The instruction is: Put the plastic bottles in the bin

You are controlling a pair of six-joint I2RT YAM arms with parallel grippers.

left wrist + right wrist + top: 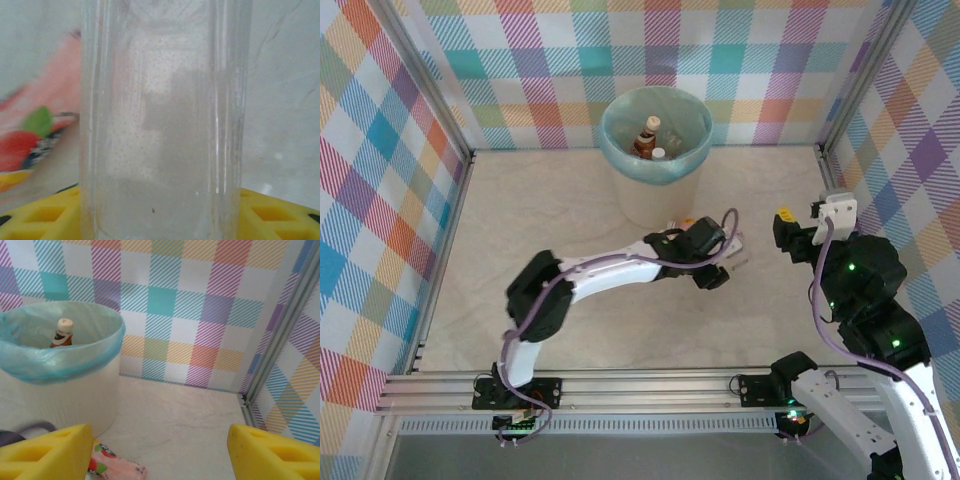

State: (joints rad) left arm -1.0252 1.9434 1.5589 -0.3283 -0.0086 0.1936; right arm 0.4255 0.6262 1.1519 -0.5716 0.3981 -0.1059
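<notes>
A clear plastic bottle (162, 120) is held in the air close in front of the left wrist camera, between my left gripper's (162, 215) yellow fingers (42, 212), which press on both its sides. From above, that gripper (720, 262) hangs above the table just in front of the bin (655, 195). A pink soft packet with a fruit print lies at the bin's foot, left of the clear bottle (45, 130). A brown bottle (647, 135) rests inside the bin (65, 385). My right gripper (790, 232) hangs open to the right, with nothing between its fingers (275, 452).
The bin's teal bag (620, 140) folds over its rim. Checked walls and metal frame posts (280, 345) enclose the table on three sides. The left arm (600, 275) stretches across the table's middle. Bare tabletop (190, 425) lies right of the bin.
</notes>
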